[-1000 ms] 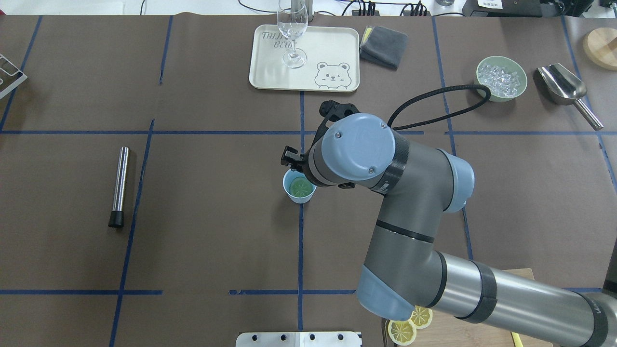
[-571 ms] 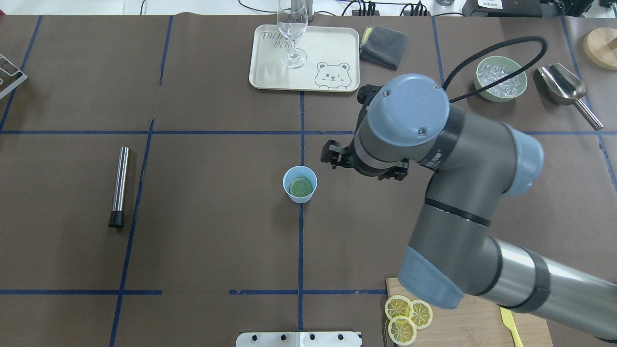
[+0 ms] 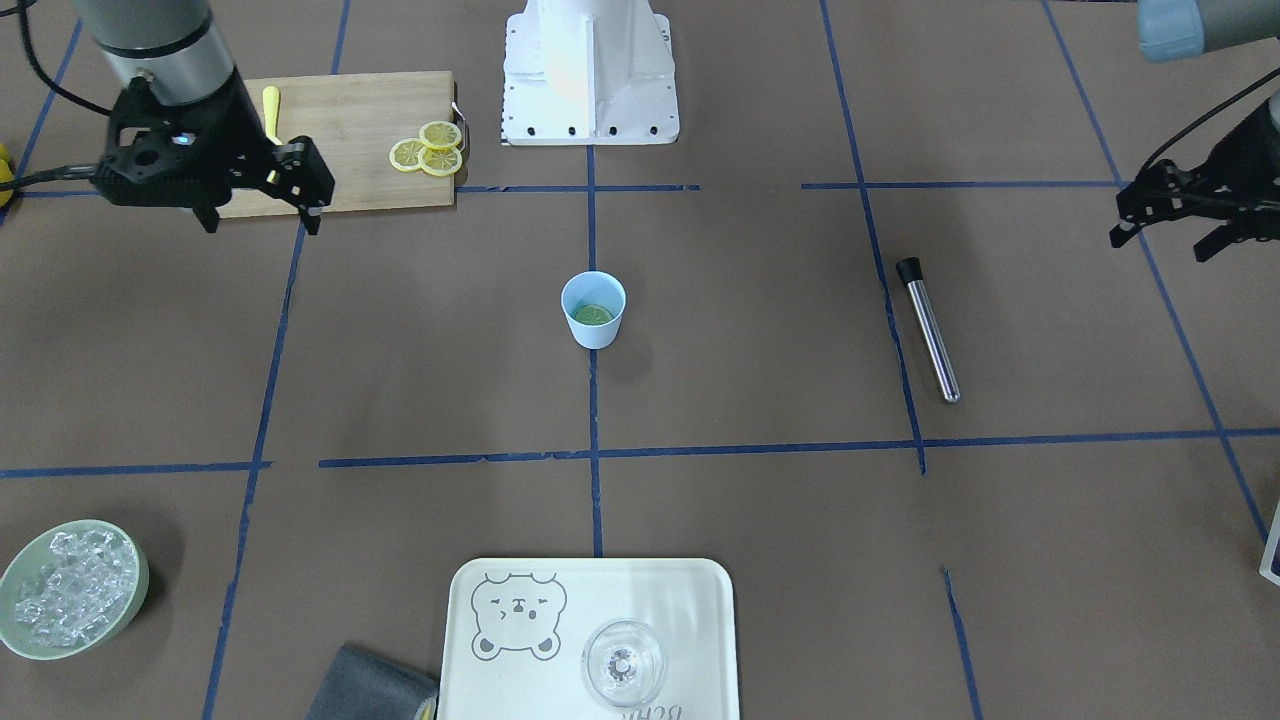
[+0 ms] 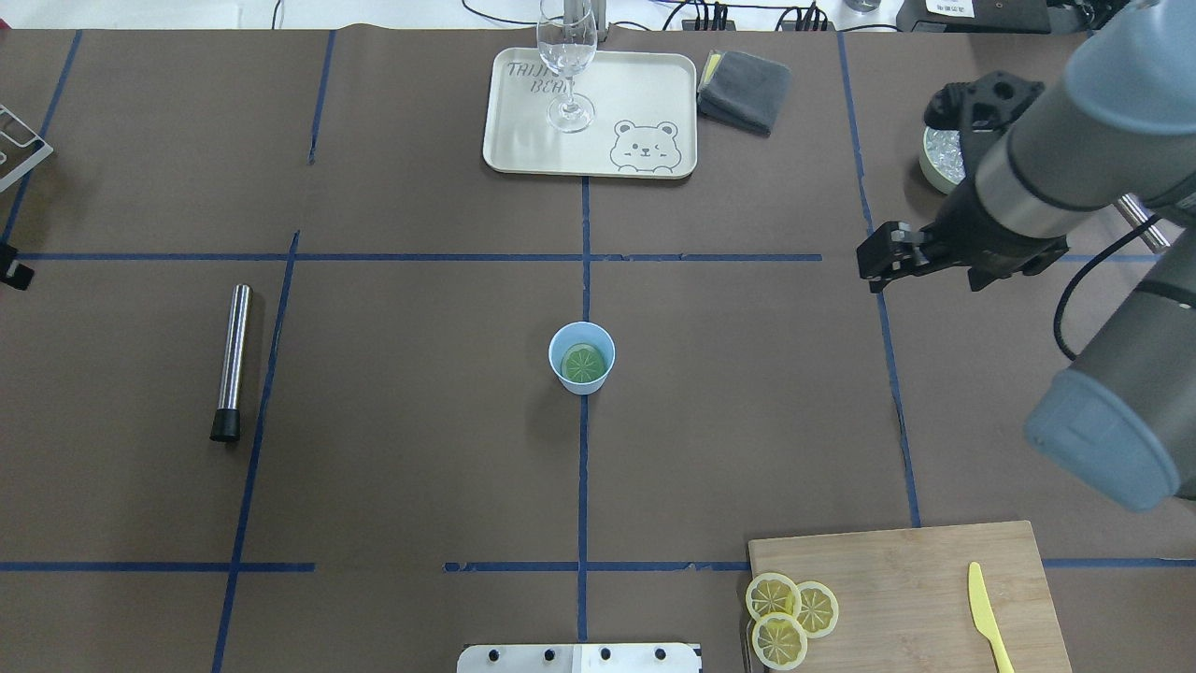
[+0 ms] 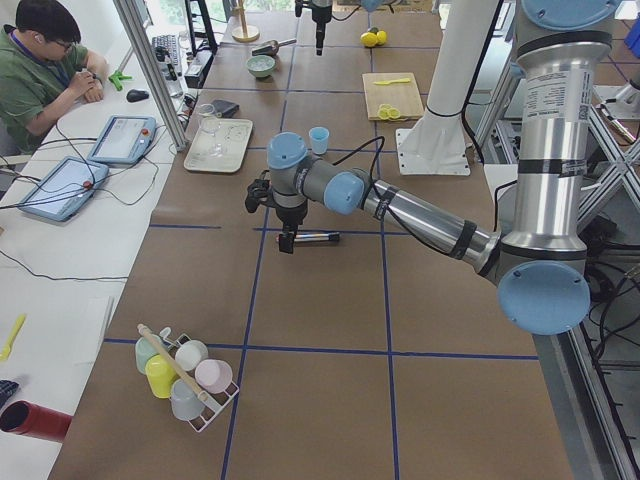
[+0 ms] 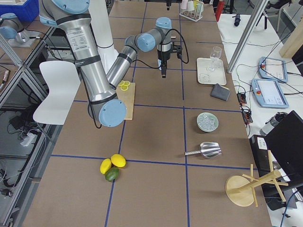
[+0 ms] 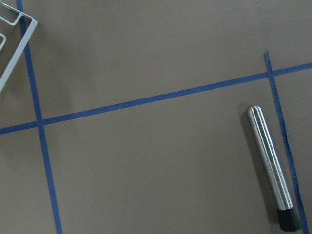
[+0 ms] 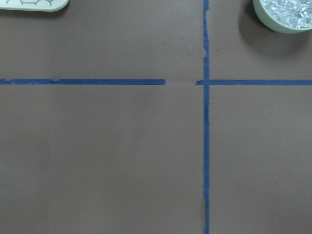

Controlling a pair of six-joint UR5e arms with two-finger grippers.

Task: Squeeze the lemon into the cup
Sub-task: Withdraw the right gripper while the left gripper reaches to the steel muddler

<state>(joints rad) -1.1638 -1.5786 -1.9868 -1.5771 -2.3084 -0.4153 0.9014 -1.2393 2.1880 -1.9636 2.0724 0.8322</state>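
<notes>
Facing the robot, we see a brown table (image 3: 760,330) ruled by blue tape lines. The cup (image 3: 596,335) stands upright at its middle on a tape line, with bare surface all round. The lemon (image 3: 592,315) lies flat inside it at the bottom. The right gripper (image 3: 262,212) hangs over open table, clear of the cutting board, fingers spread and empty. The left gripper (image 3: 1160,243), at the far side, is likewise spread and empty. Three spare slices (image 3: 428,148) overlap on the board's corner. A steel rod (image 3: 930,335) lies well apart from the cup.

From overhead, the tray (image 4: 523,154) at the far edge carries a bear drawing. Its lettering reads "TAIJ…" and "BEA…", the rest hidden behind the wine glass (image 4: 567,56). A grey cloth (image 4: 745,89) lies just beside the tray. A yellow knife (image 4: 989,617) rests on the board.

From the left end, a person (image 5: 40,60) sits at a side desk. A wire rack of cups (image 5: 185,375) stands at the near table corner.

From the right end, we see a metal scoop (image 6: 206,150) near the bowl of ice (image 6: 207,122). Three loose fruits (image 6: 112,168) lie at the near side.

The left wrist view shows the rod, crossed tape lines and a corner of the rack. The right wrist view shows open mat, a tape crossing and the bowl's rim at the top corner.
</notes>
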